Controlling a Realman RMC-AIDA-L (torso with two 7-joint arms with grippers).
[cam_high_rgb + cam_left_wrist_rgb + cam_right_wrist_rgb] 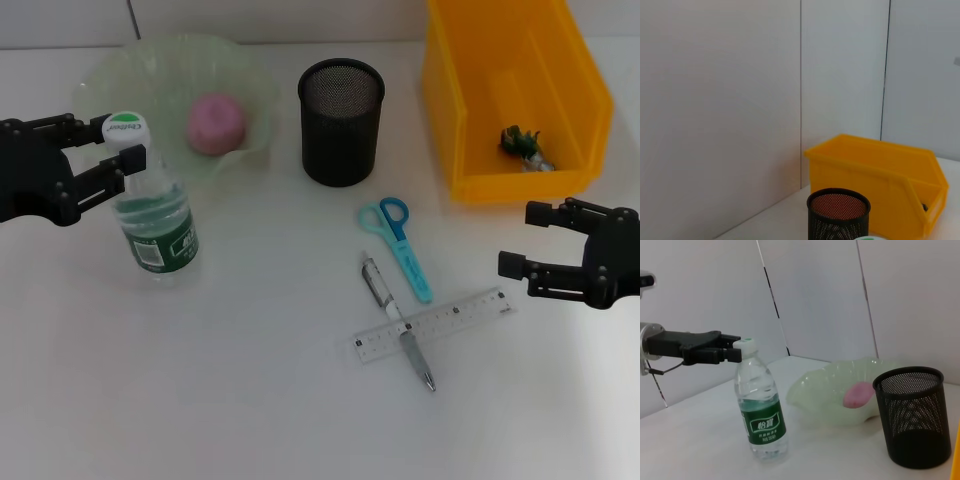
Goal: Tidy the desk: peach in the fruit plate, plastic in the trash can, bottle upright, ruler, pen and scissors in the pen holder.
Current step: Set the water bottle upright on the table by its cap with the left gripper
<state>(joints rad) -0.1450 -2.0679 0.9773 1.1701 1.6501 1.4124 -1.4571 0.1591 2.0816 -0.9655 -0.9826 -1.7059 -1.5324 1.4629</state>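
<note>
The bottle (157, 225) stands upright on the desk (250, 400) at the left; it also shows in the right wrist view (761, 415). My left gripper (118, 145) is closed on the white-and-green cap (127, 130). The peach (216, 122) lies in the fruit plate (150, 70). A crumpled green-and-white plastic piece (523, 146) lies in the yellow trash can (470, 110). The scissors (398, 243), a pen (398, 322) and the ruler (470, 312) lie in front of the black pen holder (341, 120); the pen crosses the ruler. My right gripper (518, 240) is open and empty, to the right of them.
The plate, pen holder and trash can stand in a row along the back of the desk. A white wall stands behind them. The left wrist view shows the pen holder (838, 216) and the trash can (875, 185).
</note>
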